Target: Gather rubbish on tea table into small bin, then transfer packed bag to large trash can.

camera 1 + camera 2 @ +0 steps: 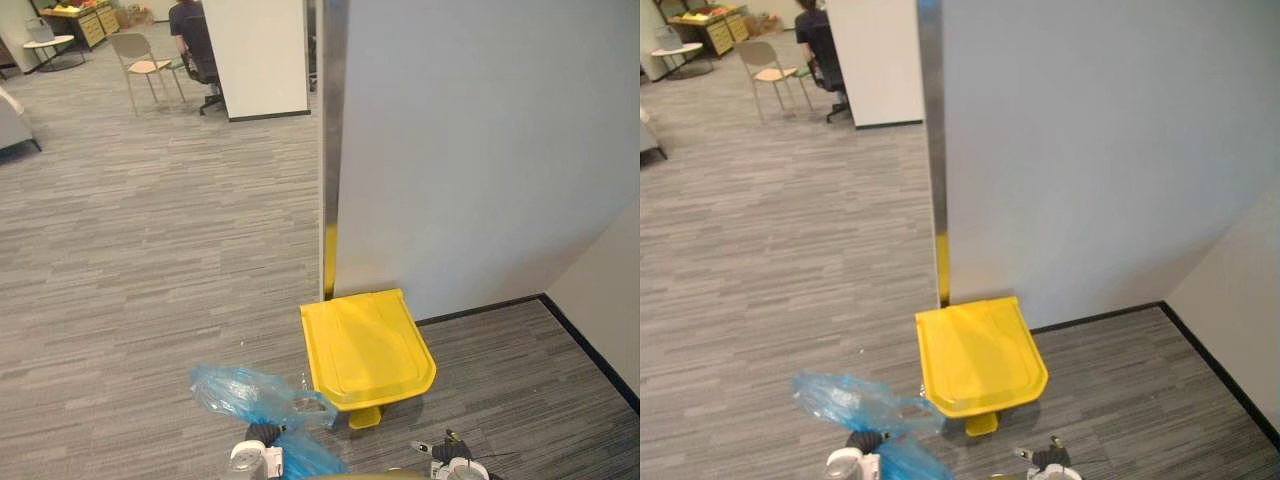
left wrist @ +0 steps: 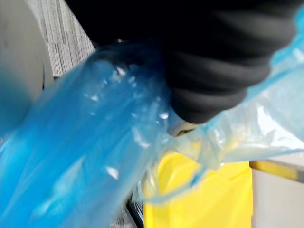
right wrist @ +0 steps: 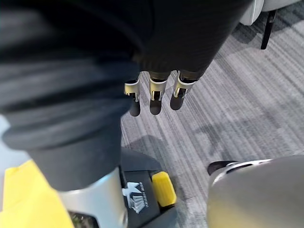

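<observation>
Nearest, just left of the yellow trash can (image 1: 366, 345), the left hand (image 2: 209, 80) is buried in the blue bag (image 1: 240, 392) — whether it is clenched cannot be told. The bag is beside the can's front left corner, outside the closed lid. Right of the can's pedal (image 3: 164, 189), the right hand (image 3: 156, 90) hangs relaxed and empty. Behind the can is a grey wall (image 1: 480, 150) — far beyond it, a chair (image 1: 140, 65) and a seated person (image 1: 195, 40).

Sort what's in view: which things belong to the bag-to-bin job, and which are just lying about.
Job: crumpled blue plastic rubbish bag at the left hand; large trash can with a shut yellow lid and pedal; right hand, open and empty.
Lying about: beige chair with thin metal legs; seated person; small round white table; wooden cabinet.
</observation>
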Controlling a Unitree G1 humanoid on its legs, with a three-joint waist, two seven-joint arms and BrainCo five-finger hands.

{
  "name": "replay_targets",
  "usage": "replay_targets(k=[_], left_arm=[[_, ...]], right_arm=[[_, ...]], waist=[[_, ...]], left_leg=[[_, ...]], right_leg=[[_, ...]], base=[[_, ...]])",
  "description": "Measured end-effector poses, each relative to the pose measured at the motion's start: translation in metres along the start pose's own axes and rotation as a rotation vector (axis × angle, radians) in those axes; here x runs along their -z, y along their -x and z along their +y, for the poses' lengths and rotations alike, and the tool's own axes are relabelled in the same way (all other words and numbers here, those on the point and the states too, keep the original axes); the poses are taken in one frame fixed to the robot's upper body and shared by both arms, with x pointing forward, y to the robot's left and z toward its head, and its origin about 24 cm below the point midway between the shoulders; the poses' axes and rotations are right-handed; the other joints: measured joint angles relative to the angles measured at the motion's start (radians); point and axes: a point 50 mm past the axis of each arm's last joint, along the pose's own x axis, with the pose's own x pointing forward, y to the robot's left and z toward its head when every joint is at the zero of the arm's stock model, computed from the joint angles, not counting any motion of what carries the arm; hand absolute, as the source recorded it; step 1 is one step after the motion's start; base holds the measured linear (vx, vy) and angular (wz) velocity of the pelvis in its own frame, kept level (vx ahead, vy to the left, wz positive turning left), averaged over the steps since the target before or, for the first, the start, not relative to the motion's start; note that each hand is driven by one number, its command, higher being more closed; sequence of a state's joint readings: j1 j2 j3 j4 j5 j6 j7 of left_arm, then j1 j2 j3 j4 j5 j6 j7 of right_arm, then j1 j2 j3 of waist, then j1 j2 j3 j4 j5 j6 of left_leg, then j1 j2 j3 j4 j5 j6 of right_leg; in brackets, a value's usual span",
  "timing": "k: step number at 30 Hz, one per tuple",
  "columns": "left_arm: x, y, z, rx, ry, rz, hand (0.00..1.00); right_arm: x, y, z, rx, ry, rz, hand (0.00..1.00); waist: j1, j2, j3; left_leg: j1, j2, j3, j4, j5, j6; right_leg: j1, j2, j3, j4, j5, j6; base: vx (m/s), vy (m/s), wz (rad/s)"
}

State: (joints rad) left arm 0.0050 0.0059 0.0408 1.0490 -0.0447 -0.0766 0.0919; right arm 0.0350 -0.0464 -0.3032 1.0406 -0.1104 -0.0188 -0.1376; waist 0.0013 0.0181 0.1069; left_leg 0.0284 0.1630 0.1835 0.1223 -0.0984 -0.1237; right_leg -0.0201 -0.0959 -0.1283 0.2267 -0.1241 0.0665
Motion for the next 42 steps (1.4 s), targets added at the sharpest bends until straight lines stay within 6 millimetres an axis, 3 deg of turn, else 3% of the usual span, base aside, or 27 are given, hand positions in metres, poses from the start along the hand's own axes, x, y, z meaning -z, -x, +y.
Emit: replay_targets(k=[1,2,3,4,8,11,17,22,25,28,29,30,31,32,33,35,36,37,38,39,42], left_arm=[[0.001,0.000,0.002,-0.004,-0.002,0.002,1.00],[0.002,0.001,0.007,-0.011,-0.004,0.005,1.00],[0.001,0.000,0.005,-0.005,-0.002,0.000,1.00],[0.002,0.001,0.003,0.001,0.005,0.002,1.00],[0.012,0.003,0.008,-0.011,-0.010,0.036,1.00],[0.009,0.002,0.010,-0.013,-0.035,0.031,1.00],[0.010,0.001,0.025,-0.056,-0.018,0.032,1.00],[0.015,0.003,0.024,-0.065,0.018,0.043,1.00],[0.012,0.003,0.026,-0.072,0.028,0.030,1.00],[0.006,0.002,0.028,-0.076,0.025,0.006,1.00],[0.004,0.002,0.031,-0.084,0.024,0.002,1.00],[0.000,0.001,0.028,-0.078,0.031,-0.008,1.00],[-0.006,-0.001,0.022,-0.072,0.044,-0.023,1.00],[-0.008,-0.002,0.021,-0.078,0.048,-0.023,1.00],[-0.010,-0.003,0.022,-0.082,0.047,-0.028,1.00],[-0.018,-0.004,0.025,-0.088,0.042,-0.049,1.00],[-0.024,-0.006,0.025,-0.088,0.047,-0.066,1.00],[-0.026,-0.006,0.025,-0.089,0.048,-0.071,1.00],[-0.030,-0.007,0.019,-0.080,0.059,-0.081,1.00],[-0.030,-0.007,0.012,-0.065,0.069,-0.081,1.00],[-0.032,-0.008,0.007,-0.054,0.075,-0.085,1.00]], right_arm=[[-0.001,0.000,-0.001,0.005,-0.008,-0.001,0.00],[0.006,0.002,0.000,0.004,-0.014,0.018,0.00],[0.006,0.001,-0.003,0.011,-0.020,0.018,0.00],[0.004,0.000,-0.009,0.031,-0.027,0.012,0.00],[0.004,0.000,-0.012,0.041,-0.037,0.009,0.00],[0.002,-0.001,-0.010,0.034,-0.037,0.007,0.00],[0.001,0.000,-0.004,0.021,-0.039,0.005,0.00],[0.001,0.000,-0.001,0.011,-0.021,0.000,0.00],[0.000,0.001,0.002,-0.003,0.002,-0.007,0.00],[-0.006,0.002,0.009,-0.018,-0.002,-0.035,0.00],[-0.007,0.002,0.010,-0.020,-0.008,-0.034,0.00],[-0.006,0.002,0.009,-0.016,-0.014,-0.032,0.00],[-0.019,0.000,0.009,-0.014,-0.020,-0.069,0.00],[-0.038,-0.003,0.012,-0.022,-0.018,-0.121,0.00],[-0.041,-0.002,0.019,-0.040,-0.007,-0.129,0.00],[-0.045,0.001,0.031,-0.070,-0.009,-0.147,0.00],[-0.043,0.002,0.036,-0.077,-0.017,-0.138,0.00],[-0.039,0.003,0.037,-0.078,-0.019,-0.126,0.00],[-0.040,0.002,0.035,-0.072,-0.022,-0.128,0.00],[-0.041,0.001,0.031,-0.057,-0.024,-0.134,0.00],[-0.041,0.001,0.028,-0.039,-0.052,-0.127,0.00]], waist=[[-0.001,-0.002,-0.002],[-0.003,-0.034,-0.003],[-0.004,-0.024,0.004],[-0.003,0.010,0.006],[-0.027,0.018,-0.012],[-0.040,0.006,0.000],[-0.037,-0.013,0.014],[-0.026,-0.020,0.023],[-0.012,-0.032,0.031],[-0.009,-0.065,0.048],[-0.007,-0.074,0.049],[-0.008,-0.061,0.056],[0.005,-0.038,0.085],[0.009,-0.017,0.110],[0.009,-0.012,0.125],[0.010,-0.050,0.138],[0.012,-0.080,0.142],[0.013,-0.094,0.138],[0.018,-0.083,0.151],[0.023,-0.055,0.151],[0.027,-0.048,0.149]], left_leg=[[0.004,-0.003,0.000,-0.019,-0.001,-0.001],[0.025,-0.034,0.005,-0.030,0.002,0.002],[0.024,-0.036,-0.001,0.006,-0.005,0.014],[0.036,-0.028,-0.004,-0.010,-0.018,0.007],[0.065,-0.052,0.002,-0.127,0.037,0.017],[0.068,-0.062,-0.004,-0.175,0.083,0.019],[0.115,-0.066,0.010,-0.171,0.074,0.020],[0.130,-0.065,0.037,-0.152,0.051,0.025],[0.128,-0.067,0.058,-0.104,0.014,0.029],[0.113,-0.084,0.053,-0.023,-0.051,0.044],[0.118,-0.098,0.050,-0.005,-0.074,0.057],[0.116,-0.097,0.052,0.011,-0.087,0.064],[0.108,-0.079,0.062,0.059,-0.090,0.068],[0.098,-0.035,0.078,0.132,-0.138,0.073],[0.091,-0.016,0.085,0.165,-0.162,0.071],[0.088,-0.013,0.081,0.222,-0.195,0.070],[0.069,-0.017,0.058,0.290,-0.235,0.051],[0.057,-0.020,0.051,0.323,-0.255,0.038],[0.051,0.004,0.037,0.368,-0.285,0.024],[0.032,0.034,0.019,0.379,-0.298,0.010],[0.021,0.064,-0.009,0.364,-0.301,0.004]], right_leg=[[-0.004,-0.005,0.002,-0.004,0.003,0.002],[-0.013,-0.032,0.011,-0.029,0.007,0.009],[-0.013,-0.029,0.019,-0.026,0.007,0.010],[-0.018,-0.008,0.025,-0.020,0.013,0.017],[-0.012,-0.015,0.031,-0.102,0.064,0.021],[-0.012,-0.013,0.023,-0.126,0.093,0.019],[0.038,-0.014,0.031,-0.144,0.093,0.019],[0.040,-0.015,0.053,-0.131,0.092,0.019],[0.021,-0.026,0.066,-0.074,0.054,0.017],[-0.030,-0.075,0.066,0.074,-0.022,0.053],[-0.047,-0.118,0.028,0.124,-0.024,0.119],[-0.083,-0.137,-0.004,0.205,-0.008,0.169],[-0.187,-0.138,-0.021,0.349,0.007,0.193],[-0.243,-0.101,-0.026,0.328,-0.011,0.119],[-0.264,-0.079,-0.029,0.294,-0.003,0.096],[-0.285,-0.080,-0.029,0.208,0.018,0.072],[-0.280,-0.095,-0.030,0.192,-0.001,0.053],[-0.265,-0.098,-0.030,0.182,-0.030,0.054],[-0.268,-0.091,-0.040,0.208,-0.023,0.078],[-0.271,-0.067,-0.065,0.213,-0.034,0.070],[-0.274,-0.037,-0.095,0.213,-0.022,0.037]], base=[[-0.04,0.096,0.00],[-0.02,0.088,-0.04],[0.02,0.099,-0.21],[0.04,0.040,-0.25],[0.07,0.062,-0.07],[0.16,0.027,0.11],[0.06,0.008,-0.05],[-0.05,0.014,-0.16],[-0.09,0.009,-0.23],[-0.09,0.019,0.01],[-0.04,0.050,0.01],[-0.05,0.067,-0.24],[-0.12,0.069,-0.53],[-0.14,0.047,-0.54],[-0.10,0.024,-0.28],[0.02,-0.108,0.25],[0.15,-0.268,0.53],[0.17,-0.254,0.44],[0.18,-0.226,0.29],[0.17,-0.175,0.22],[0.18,-0.167,0.25]])
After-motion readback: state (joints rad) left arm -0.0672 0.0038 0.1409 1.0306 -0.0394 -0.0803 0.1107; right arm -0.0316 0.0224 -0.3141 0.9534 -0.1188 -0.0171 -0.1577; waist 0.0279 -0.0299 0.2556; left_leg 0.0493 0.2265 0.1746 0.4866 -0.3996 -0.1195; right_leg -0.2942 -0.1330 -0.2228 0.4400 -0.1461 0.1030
